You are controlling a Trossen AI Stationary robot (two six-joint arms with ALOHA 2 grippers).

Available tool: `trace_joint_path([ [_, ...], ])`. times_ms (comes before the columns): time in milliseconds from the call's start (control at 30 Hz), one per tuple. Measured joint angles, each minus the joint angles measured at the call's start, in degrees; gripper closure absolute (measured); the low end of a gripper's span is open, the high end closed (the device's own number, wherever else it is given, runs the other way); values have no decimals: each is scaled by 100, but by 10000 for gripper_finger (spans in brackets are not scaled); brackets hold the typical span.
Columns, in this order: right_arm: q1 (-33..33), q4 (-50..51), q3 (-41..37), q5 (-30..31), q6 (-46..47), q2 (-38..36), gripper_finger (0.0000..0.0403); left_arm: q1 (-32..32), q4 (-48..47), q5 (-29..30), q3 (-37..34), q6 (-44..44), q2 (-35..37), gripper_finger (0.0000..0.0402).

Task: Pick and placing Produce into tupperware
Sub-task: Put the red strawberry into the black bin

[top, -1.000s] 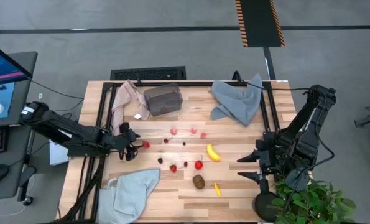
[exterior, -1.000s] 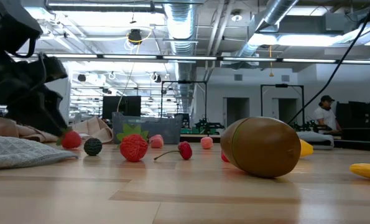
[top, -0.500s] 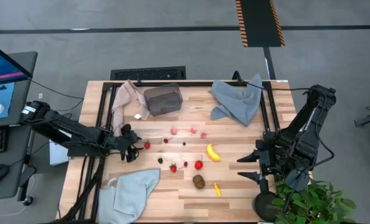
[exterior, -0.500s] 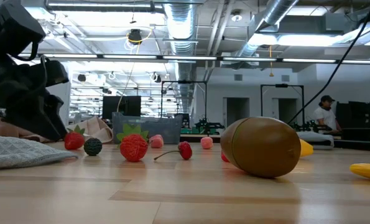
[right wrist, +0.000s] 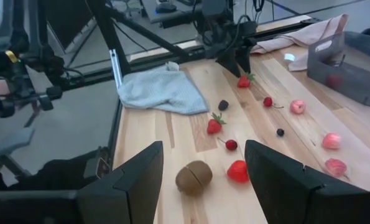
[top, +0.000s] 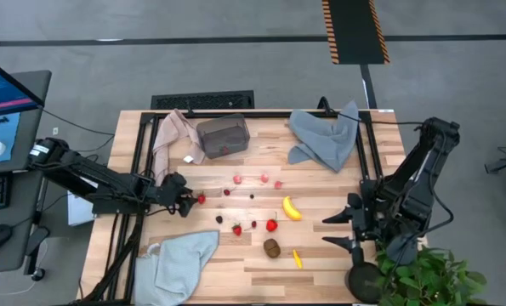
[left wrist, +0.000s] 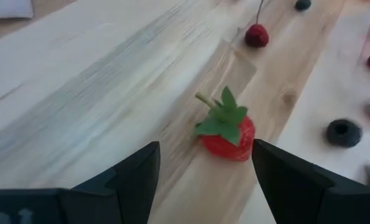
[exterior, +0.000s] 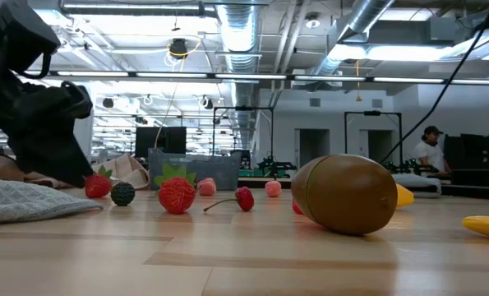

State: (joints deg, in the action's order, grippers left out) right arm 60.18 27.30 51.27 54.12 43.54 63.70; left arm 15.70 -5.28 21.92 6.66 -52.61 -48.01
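Strawberry (left wrist: 229,134) lies on its side on the table (top: 321,255), long axis flat along the boards, green leafy cap and stem facing away from the left gripper (left wrist: 203,168), red tip pointing back toward it. It sits just beyond the two fingers (left wrist: 138,171), level with the gap. Left gripper fingers wide apart, holding nothing, not touching the strawberry. Right gripper (right wrist: 203,165) hovers over the table's right edge, fingers spread, holding nothing. Tub (top: 223,136) stands near the table's far edge, well apart from the strawberry.
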Motion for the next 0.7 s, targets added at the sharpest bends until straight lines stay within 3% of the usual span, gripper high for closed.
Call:
trace_joint_path([
  [400,-33,58,0,187,497,90,154,0,660,309,0,-708,-93,157],
  [700,-33,77,0,189,503,90,154,17,1171,467,0,-993,-1218,157],
])
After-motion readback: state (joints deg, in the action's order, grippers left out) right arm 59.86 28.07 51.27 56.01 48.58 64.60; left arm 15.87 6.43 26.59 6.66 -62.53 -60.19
